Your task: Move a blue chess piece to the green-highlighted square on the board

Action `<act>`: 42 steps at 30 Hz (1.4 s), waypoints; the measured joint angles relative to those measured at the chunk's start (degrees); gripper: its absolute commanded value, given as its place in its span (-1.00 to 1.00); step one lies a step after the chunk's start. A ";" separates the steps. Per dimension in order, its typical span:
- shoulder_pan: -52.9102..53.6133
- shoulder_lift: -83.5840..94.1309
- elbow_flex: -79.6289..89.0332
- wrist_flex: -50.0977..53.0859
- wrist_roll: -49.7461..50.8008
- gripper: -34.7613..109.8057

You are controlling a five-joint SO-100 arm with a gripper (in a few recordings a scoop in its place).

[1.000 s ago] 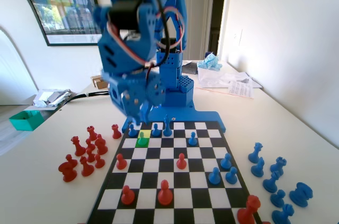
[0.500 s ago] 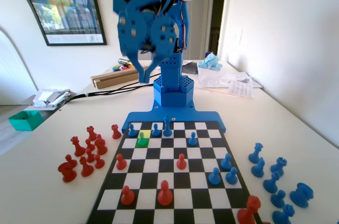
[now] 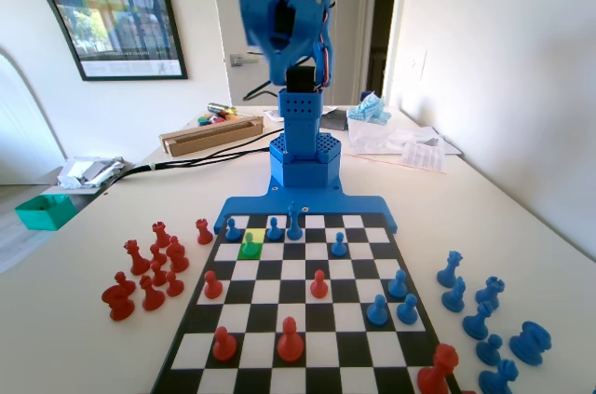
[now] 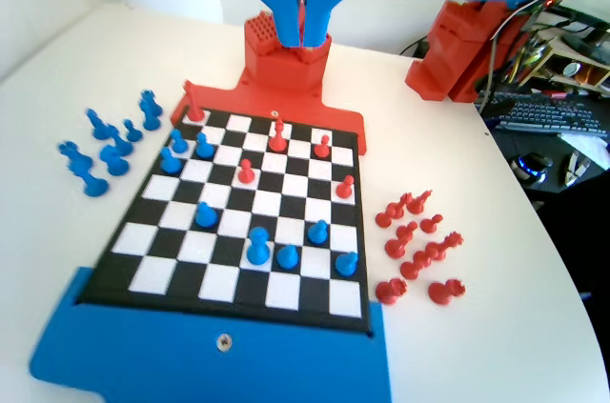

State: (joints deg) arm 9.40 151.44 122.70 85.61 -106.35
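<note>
Progress: the small blue plastic pawn with a round head (image 3: 250,244) stood on the single bright green board square (image 3: 257,254), in the second row from the arm's end of the flat black-and-white checkered chessboard (image 3: 270,297), left of centre in the fixed view. The green tint covered the pawn as well. In the wrist view the same pawn (image 4: 317,231) stood upright, apart from its blue neighbours.

The blue two-finger gripper (image 4: 303,33) hung high above the board's far end in the wrist view. Its jaws were pressed together with nothing between them.

Judgement: placement looked complete. At most the arm's return to rest was left.

Limits:
- Green tint hid the pawn's outline in the fixed view, so I could not confirm that the base was centred.
- The wrist view showed no coloured squares, so the target was matched there by position only.
- The arm's top was cut off by the upper edge of the fixed view.
</note>
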 measured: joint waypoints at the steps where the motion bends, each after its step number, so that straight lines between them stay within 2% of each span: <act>1: -0.62 1.49 -0.35 1.23 0.53 -0.49; 6: -3.52 9.23 -0.35 4.92 3.25 -0.49; 21: -9.05 21.62 1.85 5.27 6.15 -0.48; 42: -8.70 22.41 2.90 5.27 6.15 -0.48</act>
State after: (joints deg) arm 0.70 173.85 125.60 90.88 -100.20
